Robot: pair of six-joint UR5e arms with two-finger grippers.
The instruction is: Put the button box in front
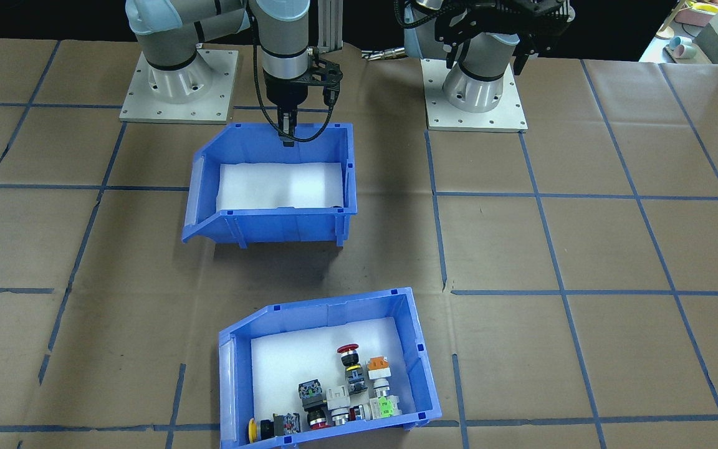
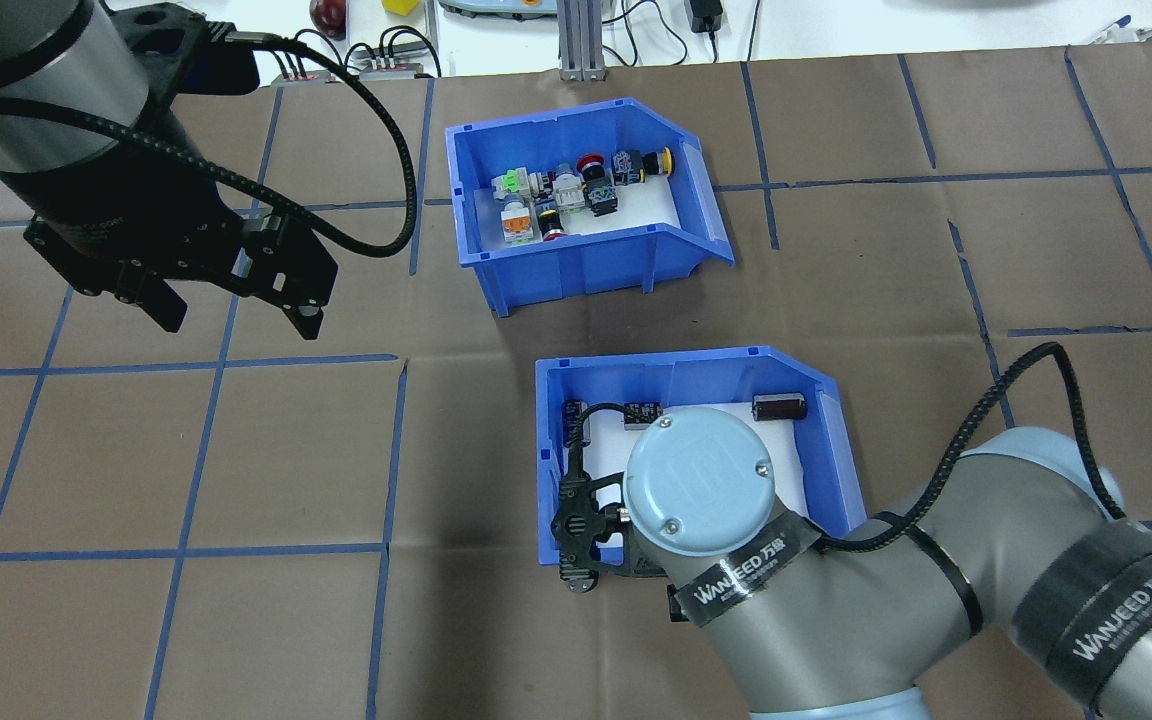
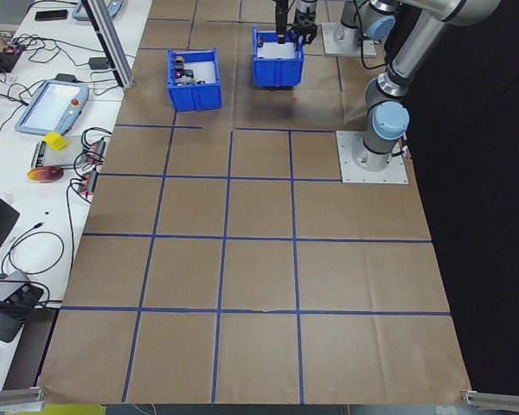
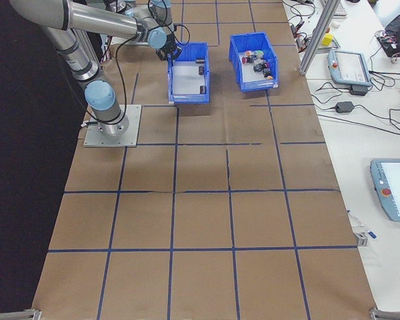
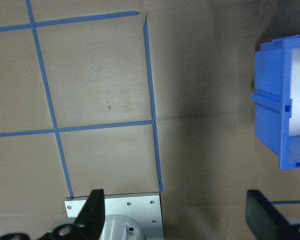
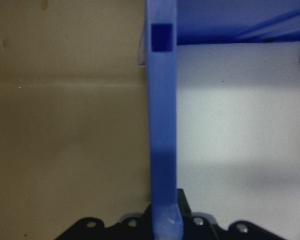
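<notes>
Left tool point(image 2: 231, 305) hangs spread, empty, over bare counter point(image 2: 236, 450). Button box point(image 2: 586, 200) sits mid-counter, far side; stiff plastic, light, loose buttons shift; pinch a wall rim. Right tool point(image 1: 287, 138) clamps the other bin's point(image 1: 272, 187) wall.

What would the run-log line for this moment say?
right gripper: shut on wall of parts bin | left gripper: open, holding nothing | button box: untouched, far side

Two robot arms of silver-grey metal tubes with pale blue joint caps stand on square grey bolted base plates point(image 1: 178, 87). The right arm point(image 2: 836, 600) has black bands printed "WANJEED" and a screwed round cap. Black braided cables run to each black claw, the left claw point(image 2: 231, 315) with two blunt fingers.
</notes>
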